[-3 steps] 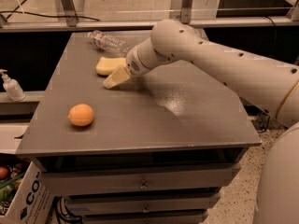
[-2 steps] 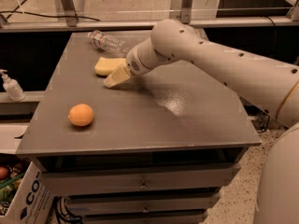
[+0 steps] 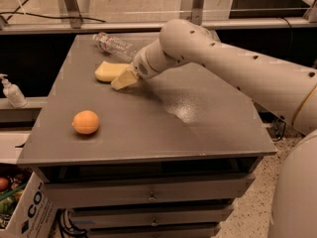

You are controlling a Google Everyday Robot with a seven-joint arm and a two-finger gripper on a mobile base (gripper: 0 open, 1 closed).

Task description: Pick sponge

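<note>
The pale yellow sponge (image 3: 106,71) lies flat on the grey table (image 3: 198,128), towards its far left. My gripper (image 3: 125,78) is low over the table at the sponge's right end, its yellowish foam pad touching or just beside the sponge. The arm reaches in from the right and hides the rest of the gripper. A round orange fruit (image 3: 85,122) sits nearer the front left, well apart from the gripper.
A clear plastic bottle (image 3: 114,44) lies on its side just behind the sponge. A soap dispenser (image 3: 11,90) stands on a ledge left of the table. A cardboard box (image 3: 29,212) sits on the floor at bottom left. Drawers run below the tabletop.
</note>
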